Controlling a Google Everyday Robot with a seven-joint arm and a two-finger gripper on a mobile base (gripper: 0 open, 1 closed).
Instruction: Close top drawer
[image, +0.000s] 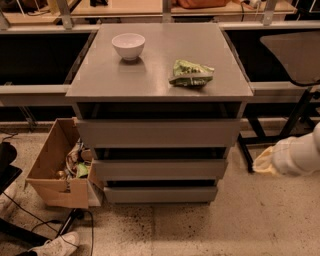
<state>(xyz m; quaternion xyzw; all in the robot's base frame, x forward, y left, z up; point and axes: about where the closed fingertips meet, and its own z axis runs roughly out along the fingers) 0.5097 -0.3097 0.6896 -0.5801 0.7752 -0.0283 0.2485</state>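
The grey cabinet (159, 70) has three stacked drawers. The top drawer (157, 132) has a plain, handleless front, and a dark gap shows between it and the cabinet top. Its front stands a little further out than the two shorter fronts below it (159, 169). My gripper (262, 165), cream-coloured at the end of the white arm (297, 154), is low at the right. It sits beside the cabinet's right side at about the middle drawer's height and does not touch the cabinet.
A white bowl (128, 45) and a green crumpled bag (191, 73) lie on the cabinet top. An open cardboard box (57, 167) with clutter stands at the cabinet's left. Cables and a shoe (55, 245) lie on the floor. A black table leg (295, 117) stands at the right.
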